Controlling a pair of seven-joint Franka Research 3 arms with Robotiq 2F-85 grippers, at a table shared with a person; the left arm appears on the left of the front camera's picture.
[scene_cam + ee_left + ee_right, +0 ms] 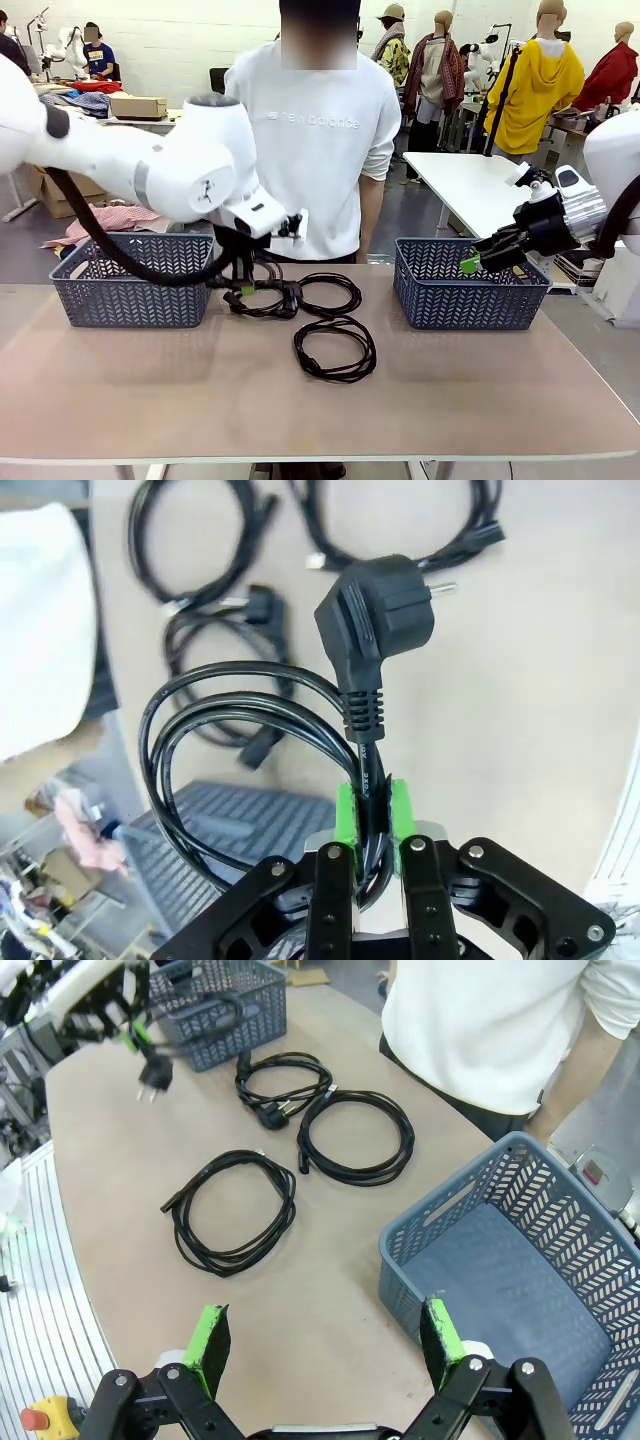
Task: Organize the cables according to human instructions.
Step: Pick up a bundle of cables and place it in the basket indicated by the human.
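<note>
- cables (pixel 183 1225): three black coils lie on the table (pixel 480 390) between the left basket (pixel 130 290) and the right basket (pixel 470 295), one nearer, two farther.
- fourth cable (pixel 378 605) is held above the table, just right of the left basket.
- left gripper (pixel 372 818): jaws clamped on its cord just behind the plug.
- right gripper (pixel 325 1345) hovers by the right basket, jaws wide apart, holding nothing.

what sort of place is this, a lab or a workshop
Most likely a robotics lab or test hall: two white robot arms work at a table set with coiled cables and grey baskets, a person stands across it, and more work tables fill the open room behind.
</note>
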